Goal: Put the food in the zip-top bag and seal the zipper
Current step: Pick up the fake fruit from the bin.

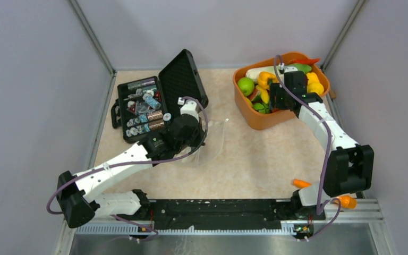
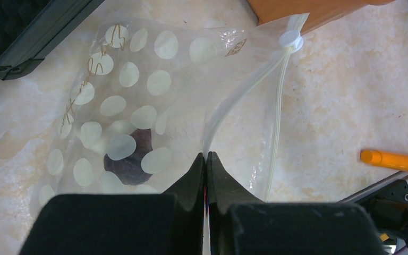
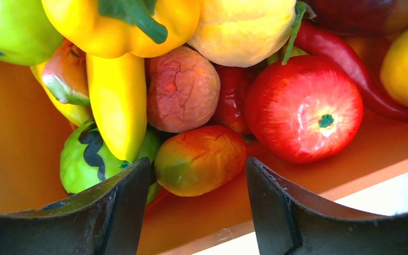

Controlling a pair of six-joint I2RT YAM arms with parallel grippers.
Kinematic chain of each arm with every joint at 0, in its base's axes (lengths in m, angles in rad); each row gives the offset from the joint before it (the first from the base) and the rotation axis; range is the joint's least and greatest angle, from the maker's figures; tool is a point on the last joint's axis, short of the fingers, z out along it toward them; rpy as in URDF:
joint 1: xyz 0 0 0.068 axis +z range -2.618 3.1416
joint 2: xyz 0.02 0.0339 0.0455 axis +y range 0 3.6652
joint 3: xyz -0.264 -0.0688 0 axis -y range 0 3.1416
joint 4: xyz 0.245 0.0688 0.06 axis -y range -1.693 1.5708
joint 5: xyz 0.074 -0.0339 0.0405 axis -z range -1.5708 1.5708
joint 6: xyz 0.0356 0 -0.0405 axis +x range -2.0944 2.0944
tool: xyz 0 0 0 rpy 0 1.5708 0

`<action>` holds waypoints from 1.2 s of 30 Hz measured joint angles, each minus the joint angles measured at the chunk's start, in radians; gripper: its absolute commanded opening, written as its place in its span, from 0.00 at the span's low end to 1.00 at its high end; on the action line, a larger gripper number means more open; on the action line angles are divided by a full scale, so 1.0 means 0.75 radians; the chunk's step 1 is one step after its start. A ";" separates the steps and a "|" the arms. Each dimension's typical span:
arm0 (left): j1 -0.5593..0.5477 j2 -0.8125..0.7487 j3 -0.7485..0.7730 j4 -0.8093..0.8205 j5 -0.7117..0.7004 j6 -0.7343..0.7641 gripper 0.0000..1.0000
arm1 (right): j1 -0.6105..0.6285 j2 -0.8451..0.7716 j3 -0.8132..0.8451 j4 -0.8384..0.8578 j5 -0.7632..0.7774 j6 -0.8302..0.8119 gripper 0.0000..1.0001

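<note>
Two arms: left fingers, pressed together, pinch a lip of the zip-top bag on the desk; right fingers, spread apart and empty, hang over a toy mango in the orange tub. Risk: the glossy, rounded fruit may squirt sideways, or the thin lip slip free

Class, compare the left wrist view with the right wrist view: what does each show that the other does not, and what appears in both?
Only the left wrist view: the left tool shut on the zip-top bag, a dark purple food piece inside it, and the black case.
Only the right wrist view: the right tool open over the heaped food, including a red apple and a yellow pepper.
Both: the orange tub, a corner in the left view, its inner wall in the right.
</note>
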 measured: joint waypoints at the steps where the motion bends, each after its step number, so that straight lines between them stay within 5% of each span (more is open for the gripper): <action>1: 0.000 0.000 -0.002 0.000 0.000 -0.001 0.00 | 0.000 0.001 0.000 -0.001 0.010 -0.012 0.65; 11: 0.000 -0.004 -0.011 0.003 0.001 -0.006 0.00 | 0.000 0.066 0.025 0.009 0.017 -0.058 0.57; 20: 0.000 -0.036 -0.029 0.004 0.000 -0.006 0.00 | 0.000 0.079 0.025 0.014 0.000 -0.070 0.17; 36: 0.000 -0.035 -0.029 0.004 0.001 -0.005 0.00 | -0.001 -0.305 -0.146 0.211 -0.001 0.050 0.06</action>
